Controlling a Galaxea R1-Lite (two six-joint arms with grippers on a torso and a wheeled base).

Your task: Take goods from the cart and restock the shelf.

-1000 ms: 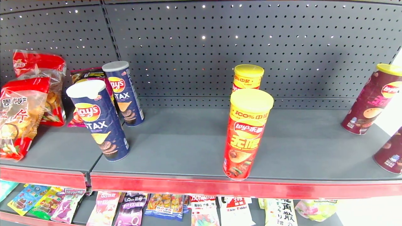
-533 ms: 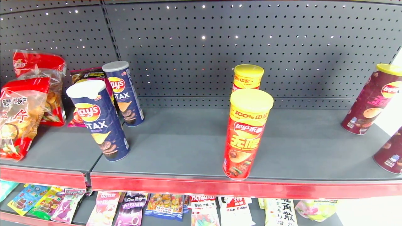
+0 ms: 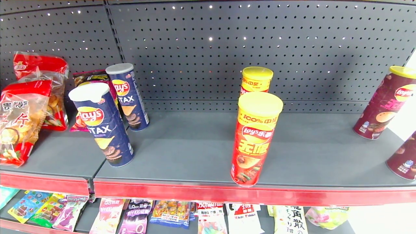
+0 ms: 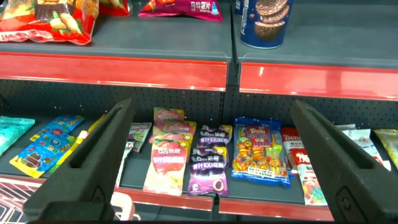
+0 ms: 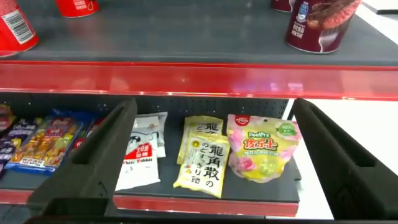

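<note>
a red can stands centre frame on the grey shelf, a blue can left of it. the left gripper and right gripper both have fingers apart.

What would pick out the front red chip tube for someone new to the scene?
Find the grey upper shelf with the red front lip. Just right of its middle, at the front edge, stands a tall red chip tube with a yellow lid. Its twin stands behind it at the pegboard; blue tubes stand left, maroon ones right.
</note>
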